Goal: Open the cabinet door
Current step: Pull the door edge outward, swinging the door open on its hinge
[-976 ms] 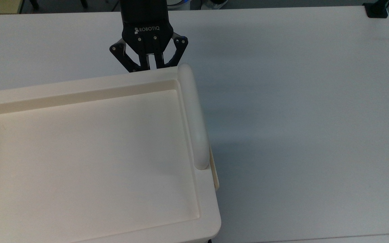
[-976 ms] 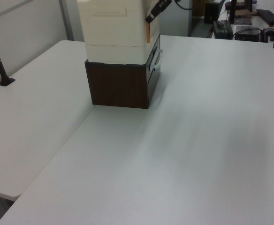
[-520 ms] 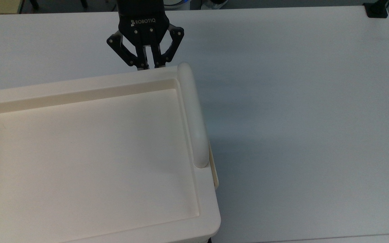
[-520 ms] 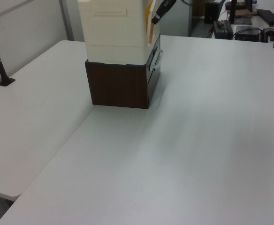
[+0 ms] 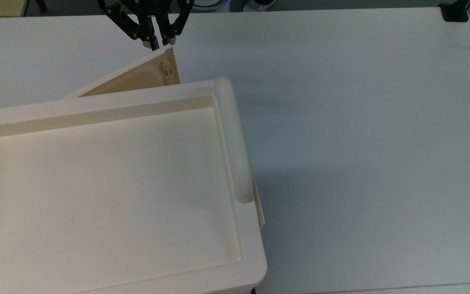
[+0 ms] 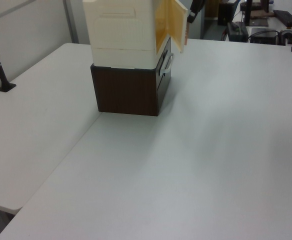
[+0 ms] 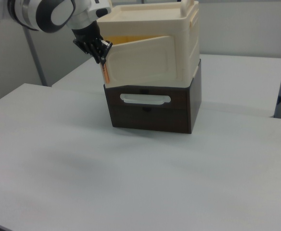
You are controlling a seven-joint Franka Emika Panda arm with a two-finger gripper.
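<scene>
The cabinet door (image 5: 137, 77) is a thin cream panel, swung partly out from the cream cabinet (image 5: 96, 107). It stands at an angle to the cabinet's front, hinged at the top view's left. In the left view the cabinet door (image 6: 168, 22) shows its yellowish inner side. In the right view the cabinet door (image 7: 140, 60) angles out, and its free edge is at the right view's left. My black gripper (image 5: 159, 44) sits at that free edge, fingers pinched together on it. The gripper (image 6: 191, 17) (image 7: 102, 57) touches the door's edge in both side views.
The cabinet rests on a dark brown drawer box (image 7: 150, 113) with a white pull handle (image 7: 145, 99). A rounded cream handle bar (image 5: 233, 134) runs along the cabinet top's right side in the top view. The white table (image 5: 361, 122) stretches wide around.
The door went from shut flat to swung outward. My gripper moved away from the cabinet, toward the top view's upper left, with the door's edge in it.
</scene>
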